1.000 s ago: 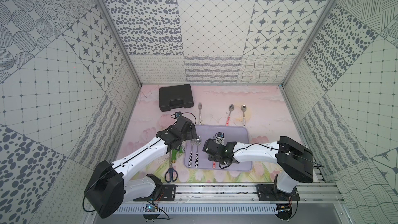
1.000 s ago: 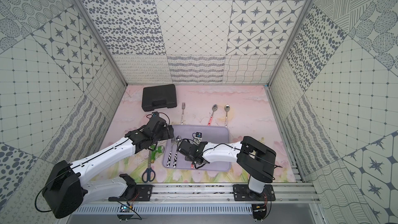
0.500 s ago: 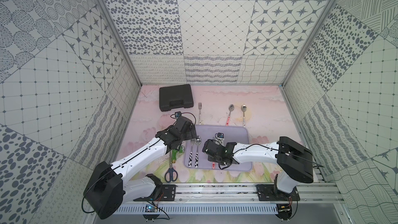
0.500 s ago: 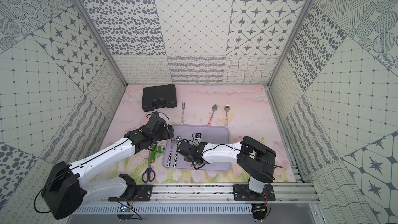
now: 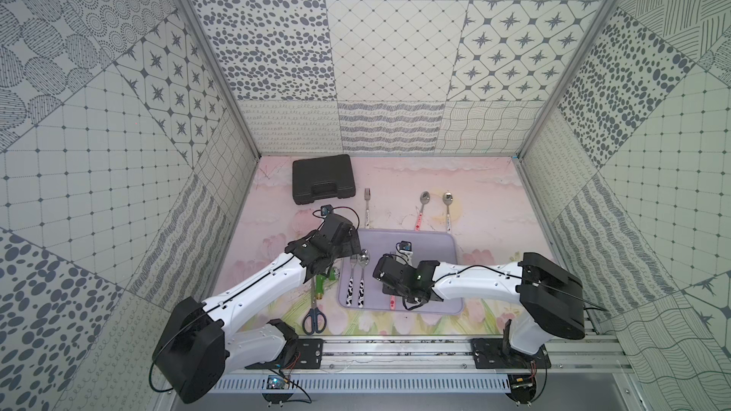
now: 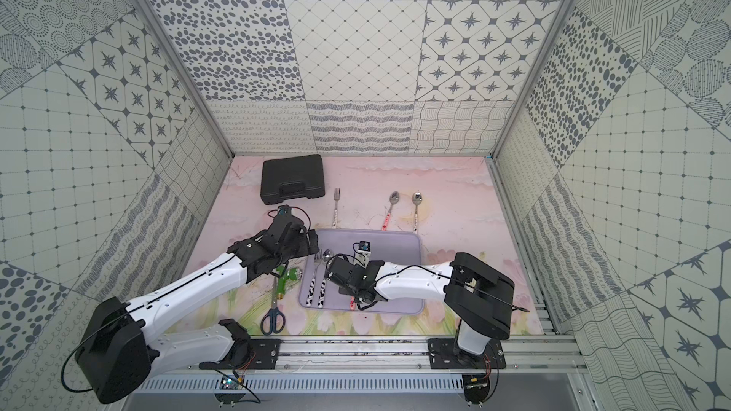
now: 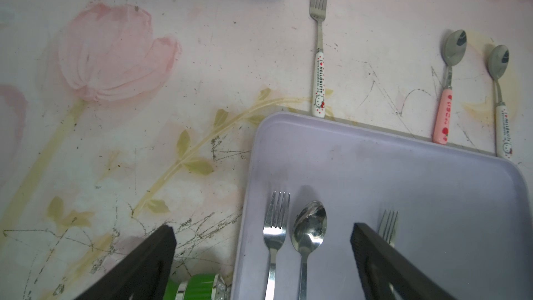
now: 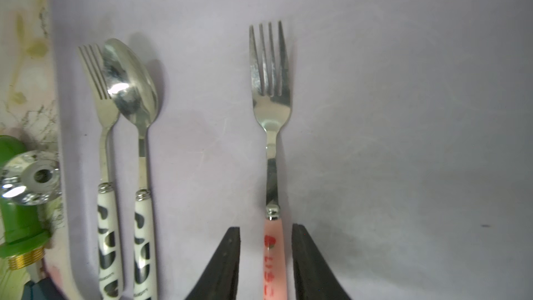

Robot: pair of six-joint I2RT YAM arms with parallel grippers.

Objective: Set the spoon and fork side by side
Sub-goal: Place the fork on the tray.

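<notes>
Right wrist view: the pink-handled steel fork (image 8: 271,111) is straddled, untouched, by the parted right gripper (image 8: 266,227). The left gripper (image 7: 262,227) is spread wide.

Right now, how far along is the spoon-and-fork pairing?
Done: the cow-patterned fork and matching spoon lie side by side on the lavender tray. In hand: the right gripper straddles the pink-handled fork, jaws apart, not gripping. Remaining: the pink-handled spoon lies outside the tray.

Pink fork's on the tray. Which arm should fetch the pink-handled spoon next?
Right, probably, though the left gripper is open and empty, with the pink-handled spoon ahead in its wrist view. The right gripper straddles the pink fork, jaws open.
</notes>
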